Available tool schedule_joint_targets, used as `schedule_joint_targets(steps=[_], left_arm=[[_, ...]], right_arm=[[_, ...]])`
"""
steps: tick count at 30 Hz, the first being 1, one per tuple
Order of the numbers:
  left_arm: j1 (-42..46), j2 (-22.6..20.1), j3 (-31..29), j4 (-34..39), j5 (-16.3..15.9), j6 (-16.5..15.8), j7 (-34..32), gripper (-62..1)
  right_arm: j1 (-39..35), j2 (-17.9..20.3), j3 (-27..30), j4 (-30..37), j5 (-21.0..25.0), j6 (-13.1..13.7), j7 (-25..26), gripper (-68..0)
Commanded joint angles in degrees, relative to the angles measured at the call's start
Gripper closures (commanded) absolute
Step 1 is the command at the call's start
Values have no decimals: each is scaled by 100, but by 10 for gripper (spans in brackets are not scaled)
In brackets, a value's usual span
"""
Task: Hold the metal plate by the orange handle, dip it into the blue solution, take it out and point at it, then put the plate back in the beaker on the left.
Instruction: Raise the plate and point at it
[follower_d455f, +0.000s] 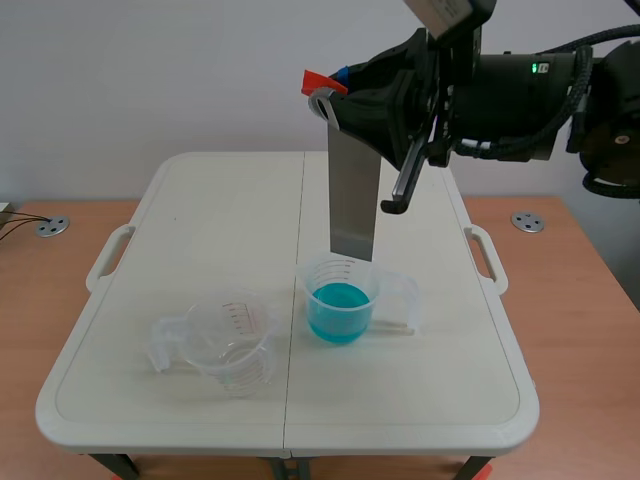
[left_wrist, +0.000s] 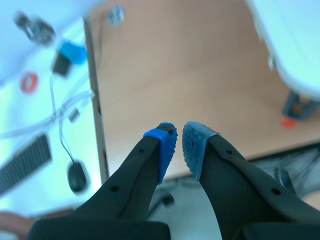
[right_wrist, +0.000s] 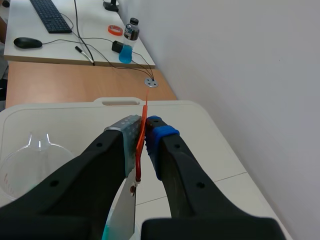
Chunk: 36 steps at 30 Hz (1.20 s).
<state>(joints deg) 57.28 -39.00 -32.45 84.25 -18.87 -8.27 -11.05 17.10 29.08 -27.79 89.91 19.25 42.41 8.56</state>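
Scene view showed the right gripper (follower_d455f: 328, 95), upper centre, clamped on the orange handle (follower_d455f: 320, 80); the metal plate (follower_d455f: 353, 200) hung upright mid-frame, lower edge at the beaker (follower_d455f: 385, 285) of blue solution (follower_d455f: 338, 300); the left wrist view showed the left gripper (left_wrist: 179, 142) closed, empty.

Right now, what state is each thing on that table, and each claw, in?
metal plate, upright, hanging above the blue solution.
right gripper, shut on orange handle.
filled beaker, upright, partly full.
clear beaker, upright, empty.
left gripper, shut, holding nothing.
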Motion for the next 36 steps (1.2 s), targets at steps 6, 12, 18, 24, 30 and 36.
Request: schedule_joint_targets(steps=[6,12,18,24,30,36], left_arm=[[-702,-511,474,516,-26,-824,42,-92],[-1937,-782,1569,584,-20,-1123,256,-92],[-3200,-726,2881,581,2,-1123,704,-92],[-4409,-284,4081,542,337,-1119,1215,-92],[-5292,306,5027,402,688,-1119,1587,-92],[-5897,800,5641,173,850,-1117,1947,-92]], right_arm=[[114,24,83,103,225,31,140,-13],[116,24,83,103,225,31,199,-13],[116,11,83,103,223,31,195,-13],[116,11,83,103,223,31,195,-13],[116,11,83,103,223,31,195,-13],[114,11,83,103,223,31,195,-13]])
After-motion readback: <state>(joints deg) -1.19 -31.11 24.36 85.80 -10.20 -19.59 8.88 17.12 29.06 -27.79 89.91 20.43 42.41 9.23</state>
